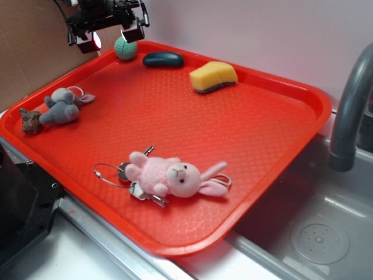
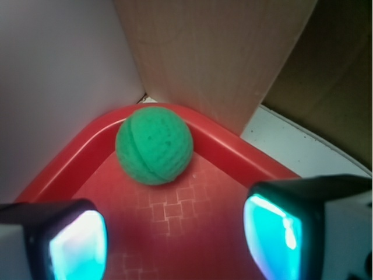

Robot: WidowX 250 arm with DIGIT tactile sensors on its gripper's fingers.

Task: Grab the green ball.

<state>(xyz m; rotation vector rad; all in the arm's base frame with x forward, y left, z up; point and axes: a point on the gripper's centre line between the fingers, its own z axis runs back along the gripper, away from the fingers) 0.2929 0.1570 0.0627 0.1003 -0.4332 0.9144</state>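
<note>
The green ball is sitting in the far corner of the red tray, close against its raised rim; in the wrist view the green ball is lying ahead of the fingers, not between them, with the tray's rim curving just behind it; the gripper is hanging above the tray's far edge just beside the ball, and its fingers are standing wide apart, holding nothing; a dark green oval pebble is lying just beside the ball along the same far rim; a yellow sponge is resting farther along that side; a grey plush mouse is lying near the tray's left edge, with a small brown lump touching it; a pink plush rabbit is sprawling over some keys and a wire ring toward the near edge; a grey faucet is rising over the sink beside the tray.
</note>
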